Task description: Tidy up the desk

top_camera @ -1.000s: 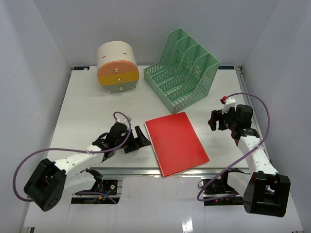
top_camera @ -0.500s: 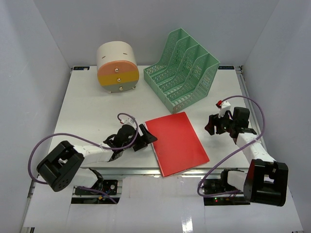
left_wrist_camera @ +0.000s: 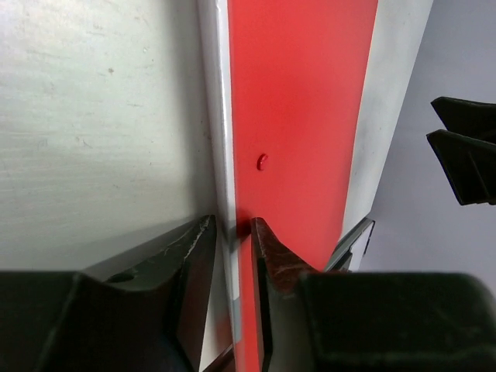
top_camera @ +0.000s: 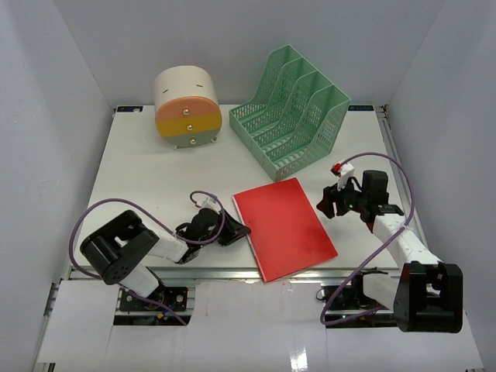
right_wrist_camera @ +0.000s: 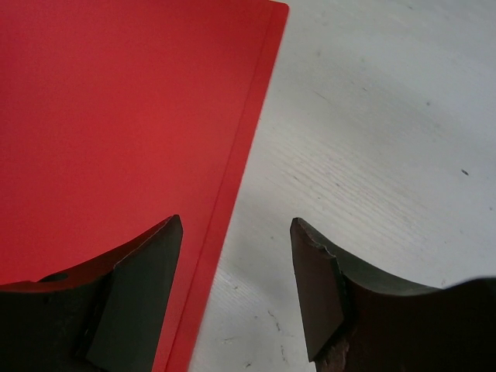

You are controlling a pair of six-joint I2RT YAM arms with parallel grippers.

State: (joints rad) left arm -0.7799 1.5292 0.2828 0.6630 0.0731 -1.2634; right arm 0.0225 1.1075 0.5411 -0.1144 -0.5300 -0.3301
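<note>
A red folder [top_camera: 285,225] lies flat near the front of the white desk [top_camera: 147,170]. My left gripper [top_camera: 239,230] lies low at the folder's left edge. In the left wrist view the left gripper [left_wrist_camera: 232,229] is shut on that pale edge of the folder [left_wrist_camera: 302,116], one finger on each side of it. My right gripper [top_camera: 325,203] is at the folder's right edge. In the right wrist view the right gripper [right_wrist_camera: 236,232] is open. One fingertip is over the folder [right_wrist_camera: 116,116] and the other over bare desk [right_wrist_camera: 387,116].
A green mesh file rack [top_camera: 294,112] stands at the back, right of centre. A beige round drawer box [top_camera: 187,105] with orange and grey drawer fronts stands at the back left. The desk's metal rail [top_camera: 201,271] runs along the front edge.
My left gripper slid right to the folder's left edge and closed on it. My right gripper moved left to the folder's right edge and narrowed a little. The folder shifted slightly right.
</note>
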